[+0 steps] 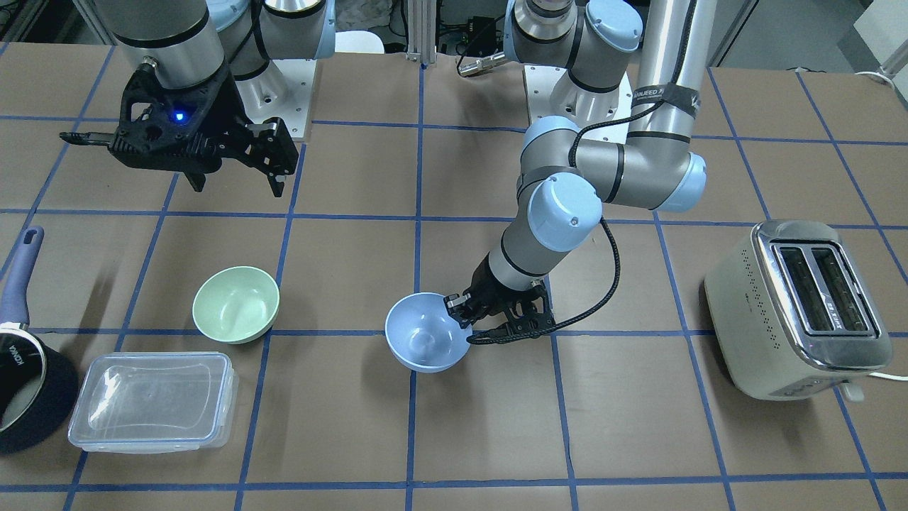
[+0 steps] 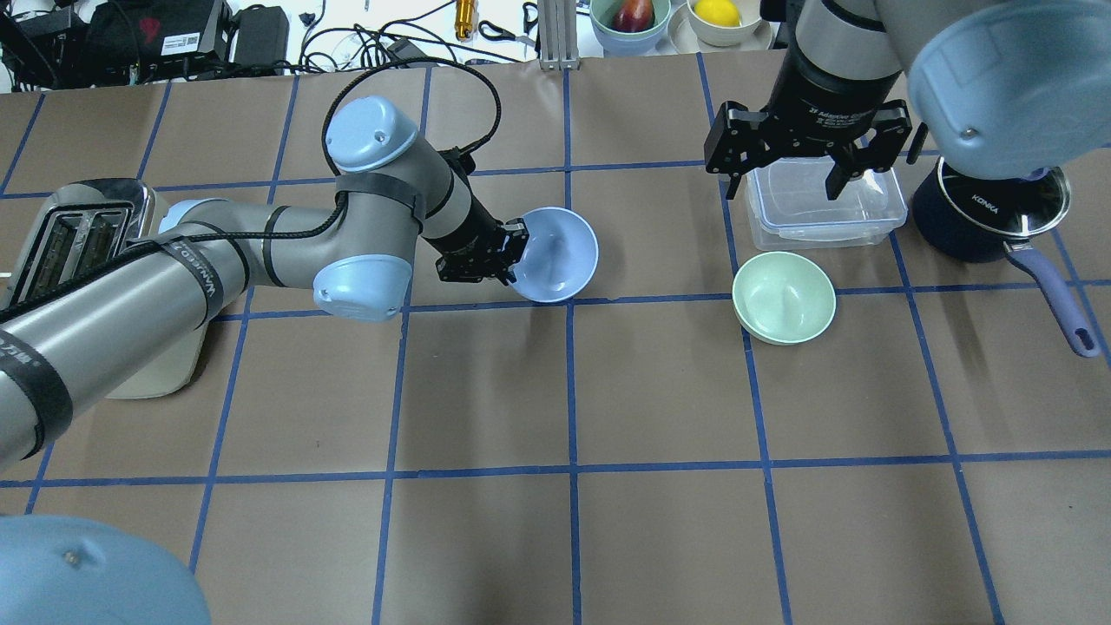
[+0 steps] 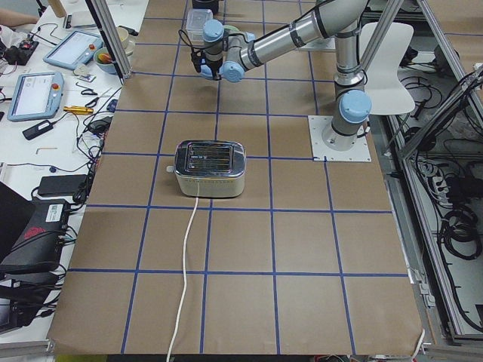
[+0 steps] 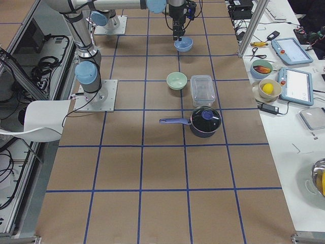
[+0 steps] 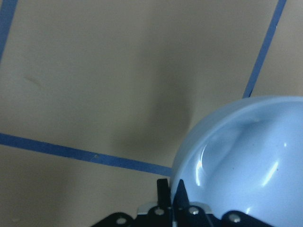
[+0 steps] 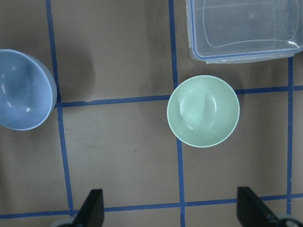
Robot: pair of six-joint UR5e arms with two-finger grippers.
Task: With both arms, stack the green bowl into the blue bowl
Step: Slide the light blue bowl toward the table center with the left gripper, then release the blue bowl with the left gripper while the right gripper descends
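Front view: my left hand (image 1: 457,309) is clamped on the tilted blue bowl (image 1: 424,339) at its rim, well apart from the clear container (image 1: 152,401). Overhead: my right hand (image 2: 785,185) hangs spread open over that container, and the green bowl (image 2: 784,298) sits just beside it on the worktop (image 2: 555,521).

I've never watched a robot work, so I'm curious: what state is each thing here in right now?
blue bowl: empty, tilted, rim pinched by one hand.
left hand: shut on the blue bowl's rim.
green bowl: empty, upright, nothing touching it.
right hand: open, holding nothing.
clear container: lid on, looks empty.
saucepan: lid on.
toaster: upright, both slots empty.
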